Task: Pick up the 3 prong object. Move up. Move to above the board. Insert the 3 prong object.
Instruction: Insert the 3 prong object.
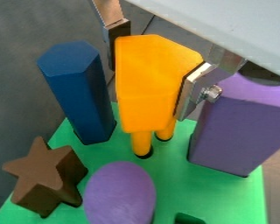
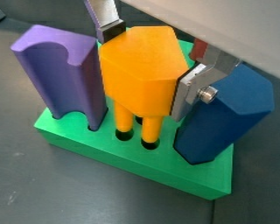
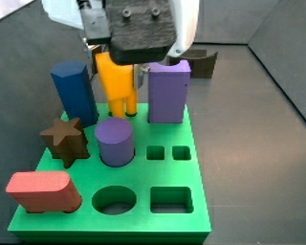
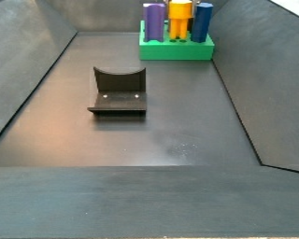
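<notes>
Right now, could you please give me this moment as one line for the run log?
gripper: shut on 3 prong object | prongs: entering board holes | neighbours: blue block, purple block | phase: inserting

A dark grey matte floor [image 4: 152, 149] fills the enclosure, scuffed with faint pale marks near its middle. Dark panel walls [image 4: 27, 56] slope up on both sides and meet a back wall behind the work area. Soft, even light falls from above, leaving a mild sheen on the floor. A dark ledge [image 4: 139, 201] crosses the near edge in a side view.
</notes>
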Motion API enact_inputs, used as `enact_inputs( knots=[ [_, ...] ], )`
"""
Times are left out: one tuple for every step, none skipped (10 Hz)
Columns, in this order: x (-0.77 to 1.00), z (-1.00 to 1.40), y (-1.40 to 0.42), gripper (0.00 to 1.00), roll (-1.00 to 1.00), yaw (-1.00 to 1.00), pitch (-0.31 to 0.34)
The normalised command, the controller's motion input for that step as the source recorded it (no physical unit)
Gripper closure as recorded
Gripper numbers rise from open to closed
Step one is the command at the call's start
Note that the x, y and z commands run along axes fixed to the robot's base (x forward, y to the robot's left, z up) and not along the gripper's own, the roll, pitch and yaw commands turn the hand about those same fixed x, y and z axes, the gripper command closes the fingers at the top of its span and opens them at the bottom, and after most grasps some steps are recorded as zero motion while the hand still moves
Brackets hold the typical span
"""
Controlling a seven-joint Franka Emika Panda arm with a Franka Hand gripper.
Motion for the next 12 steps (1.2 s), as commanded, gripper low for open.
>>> enact_inputs(
  knots=[
    [-0.05, -0.2, 0.0, 1.0, -0.01, -0.26, 0.0],
    [0.0, -0.21, 0.0, 1.0, -0.05, -0.22, 0.0],
    [0.0, -0.23, 0.0, 1.0, -0.05, -0.15, 0.0],
    [0.09, -0.29, 0.0, 1.0, 0.0, 0.0, 0.0],
    [0.08, -0.29, 0.02, 1.0, 0.0, 0.06, 0.0],
    [0.11, -0.3, 0.04, 1.0, 0.0, 0.17, -0.003],
    [0.12, -0.31, 0.05, 1.0, 0.0, 0.2, -0.006],
    [0.11, -0.3, 0.06, 1.0, 0.0, 0.19, -0.013],
    [0.06, -0.32, 0.01, 1.0, 0.0, 0.17, -0.031],
    [0.02, -0.32, 0.0, 1.0, 0.0, 0.11, -0.056],
    [0.0, -0.35, 0.0, 1.0, 0.0, 0.12, -0.08],
    [0.0, -0.43, 0.0, 1.0, 0.0, 0.18, -0.137]
  ],
)
